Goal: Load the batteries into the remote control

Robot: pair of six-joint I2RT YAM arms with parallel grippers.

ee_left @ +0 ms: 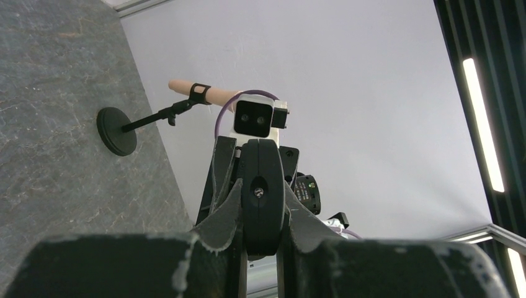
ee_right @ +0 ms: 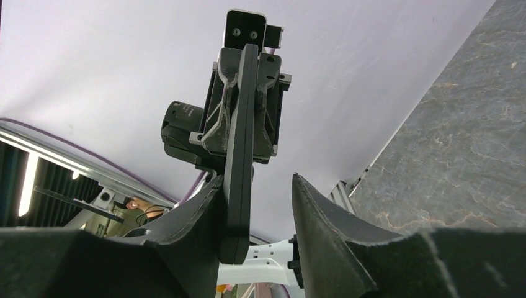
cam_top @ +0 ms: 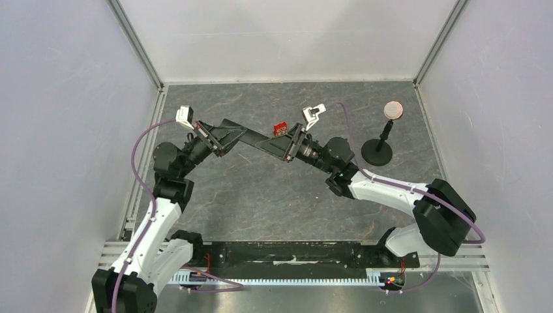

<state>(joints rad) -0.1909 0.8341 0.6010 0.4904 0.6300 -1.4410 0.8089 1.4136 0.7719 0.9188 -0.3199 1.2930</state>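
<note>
The remote control point(cam_top: 251, 138), a slim black bar, hangs in the air between both arms above the middle of the table. My left gripper point(cam_top: 217, 139) is shut on its left end; in the left wrist view the remote point(ee_left: 263, 167) stands edge-on, pinched between the jaws of that gripper point(ee_left: 263, 194). My right gripper point(cam_top: 287, 147) straddles the other end. In the right wrist view the remote point(ee_right: 239, 180) lies against one finger point(ee_right: 198, 214), and a clear gap separates it from the other finger point(ee_right: 319, 217). The batteries are out of view.
A small red-and-white box point(cam_top: 280, 129) lies on the table just behind the remote. A black round-based stand point(cam_top: 377, 154) with a long tan cylinder clamped to it stands at the back right. Grey walls close the table on three sides.
</note>
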